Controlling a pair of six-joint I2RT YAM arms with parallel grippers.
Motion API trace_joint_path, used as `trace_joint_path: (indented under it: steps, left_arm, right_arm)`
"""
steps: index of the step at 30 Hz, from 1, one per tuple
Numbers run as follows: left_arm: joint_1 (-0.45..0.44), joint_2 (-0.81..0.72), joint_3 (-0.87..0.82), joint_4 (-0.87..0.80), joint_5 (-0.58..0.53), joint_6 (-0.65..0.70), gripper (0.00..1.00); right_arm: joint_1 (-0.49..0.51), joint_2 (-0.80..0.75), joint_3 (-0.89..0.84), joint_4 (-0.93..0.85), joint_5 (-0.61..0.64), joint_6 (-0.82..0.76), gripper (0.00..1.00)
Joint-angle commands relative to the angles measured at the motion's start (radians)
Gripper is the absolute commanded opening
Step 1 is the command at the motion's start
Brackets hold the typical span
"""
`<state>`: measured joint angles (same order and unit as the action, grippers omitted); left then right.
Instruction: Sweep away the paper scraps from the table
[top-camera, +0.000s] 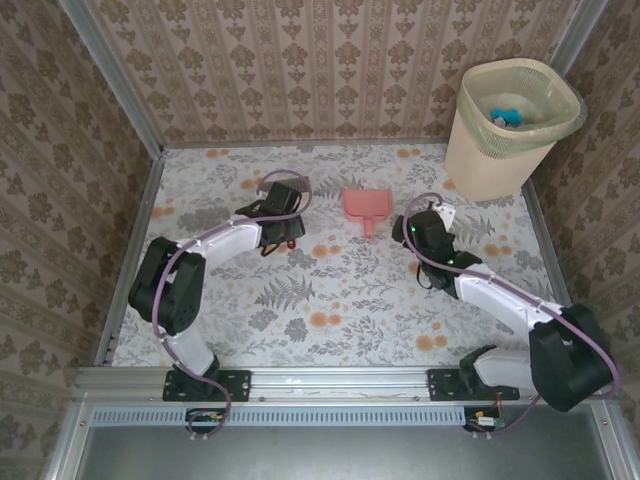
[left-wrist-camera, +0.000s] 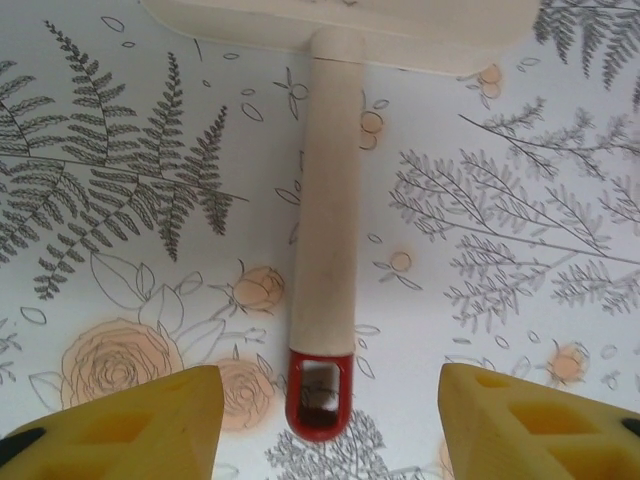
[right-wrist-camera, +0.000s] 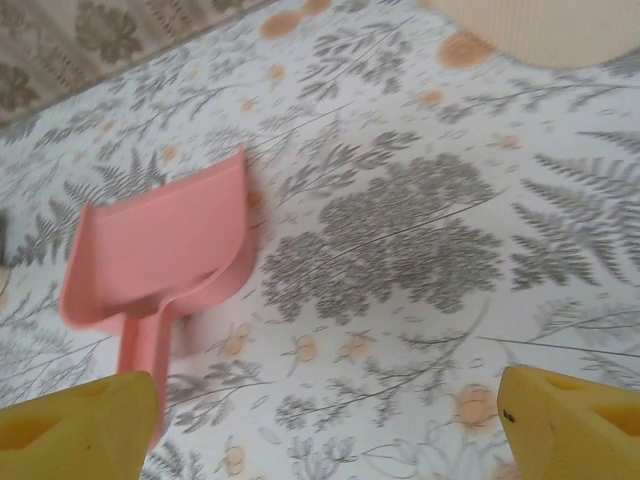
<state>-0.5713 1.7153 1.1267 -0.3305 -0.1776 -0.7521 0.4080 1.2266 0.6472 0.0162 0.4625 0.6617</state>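
Observation:
Teal-blue paper scraps (top-camera: 506, 114) lie inside the beige basket (top-camera: 500, 150) at the table's (top-camera: 350, 310) far right corner. A cream-handled brush (left-wrist-camera: 325, 230) with a red end loop (left-wrist-camera: 319, 395) lies flat on the table. My left gripper (left-wrist-camera: 330, 405) hangs over it, open, its yellow fingers (left-wrist-camera: 130, 425) standing well apart on either side of the handle without touching it. From above, that gripper (top-camera: 283, 222) covers most of the brush (top-camera: 291, 243). A pink dustpan (right-wrist-camera: 165, 250) lies on the table beside my open right gripper (right-wrist-camera: 325, 425), which has nothing between its fingers.
The dustpan (top-camera: 365, 207) sits mid-table between the two grippers, with the right gripper (top-camera: 421, 232) to its right. Brown patterned walls and metal rails (top-camera: 130, 250) close in the table on three sides. The basket's base (right-wrist-camera: 545, 30) stands just beyond the right gripper.

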Motion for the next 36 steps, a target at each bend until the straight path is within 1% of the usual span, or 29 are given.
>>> trace_joint_path:
  steps: [1, 3, 5, 8, 9, 10, 11, 13, 16, 18, 20, 21, 22, 23, 25, 27, 29, 30, 32, 33, 36]
  left_arm:
    - [-0.014, -0.094, 0.003, -0.035, -0.032, 0.01, 0.64]
    - [-0.018, -0.143, -0.006, -0.037, -0.059, 0.012, 0.68]
    - [-0.022, -0.19, -0.022, -0.025, -0.095, 0.011, 0.7]
    - [-0.03, -0.29, -0.054, 0.0, -0.144, -0.004, 0.77]
    - [-0.033, -0.328, -0.069, 0.018, -0.167, -0.009, 0.88]
    - [-0.035, -0.36, -0.083, 0.033, -0.191, -0.009, 0.95]
    - [-0.036, -0.396, -0.099, 0.055, -0.222, -0.008, 1.0]
    - [-0.034, -0.46, -0.126, 0.096, -0.281, 0.02, 1.0]
    - [-0.024, -0.544, -0.138, 0.117, -0.413, 0.082, 1.0]
    - [0.007, -0.593, -0.144, 0.131, -0.472, 0.12, 1.0]
    - [0.065, -0.637, -0.18, 0.216, -0.473, 0.186, 1.0]
    - [0.106, -0.658, -0.216, 0.301, -0.426, 0.25, 1.0]
    - [0.173, -0.676, -0.26, 0.394, -0.352, 0.312, 1.0]
    - [0.229, -0.694, -0.302, 0.466, -0.292, 0.346, 1.0]
    - [0.316, -0.719, -0.362, 0.512, -0.289, 0.354, 1.0]
    - [0.382, -0.725, -0.424, 0.527, -0.344, 0.382, 1.0]
    - [0.398, -0.709, -0.484, 0.561, -0.457, 0.4, 1.0]
    - [0.399, -0.69, -0.528, 0.617, -0.487, 0.422, 1.0]
    - [0.407, -0.645, -0.596, 0.743, -0.456, 0.491, 1.0]
    - [0.411, -0.618, -0.609, 0.771, -0.443, 0.517, 1.0]
    - [0.418, -0.531, -0.608, 0.769, -0.434, 0.563, 1.0]
  right_arm:
    - [-0.015, -0.058, -0.032, 0.026, 0.101, 0.045, 0.96]
    - [-0.022, -0.084, -0.046, 0.021, 0.15, 0.049, 1.0]
    - [-0.034, -0.113, -0.062, 0.019, 0.185, 0.063, 1.0]
    - [-0.064, -0.177, -0.094, 0.045, 0.203, 0.046, 1.0]
    - [-0.078, -0.204, -0.103, 0.045, 0.219, 0.042, 1.0]
    - [-0.094, -0.228, -0.113, 0.047, 0.23, 0.033, 1.0]
    - [-0.111, -0.256, -0.121, 0.047, 0.242, 0.025, 1.0]
    - [-0.144, -0.309, -0.136, 0.052, 0.268, -0.006, 1.0]
    - [-0.206, -0.387, -0.196, 0.156, 0.241, -0.144, 1.0]
    - [-0.256, -0.426, -0.26, 0.273, 0.195, -0.255, 1.0]
    - [-0.301, -0.438, -0.338, 0.424, 0.11, -0.356, 1.0]
    - [-0.324, -0.433, -0.371, 0.496, 0.054, -0.395, 1.0]
    - [-0.343, -0.422, -0.387, 0.534, 0.013, -0.414, 1.0]
    - [-0.362, -0.399, -0.387, 0.539, -0.012, -0.423, 1.0]
    - [-0.4, -0.325, -0.35, 0.5, -0.069, -0.42, 1.0]
    - [-0.426, -0.231, -0.292, 0.45, -0.122, -0.399, 1.0]
    - [-0.428, -0.167, -0.281, 0.472, -0.154, -0.414, 1.0]
    - [-0.428, -0.144, -0.287, 0.502, -0.169, -0.427, 1.0]
    - [-0.429, -0.098, -0.297, 0.552, -0.195, -0.453, 1.0]
    - [-0.429, -0.073, -0.29, 0.563, -0.208, -0.462, 1.0]
    - [-0.428, 0.001, -0.267, 0.58, -0.26, -0.489, 1.0]
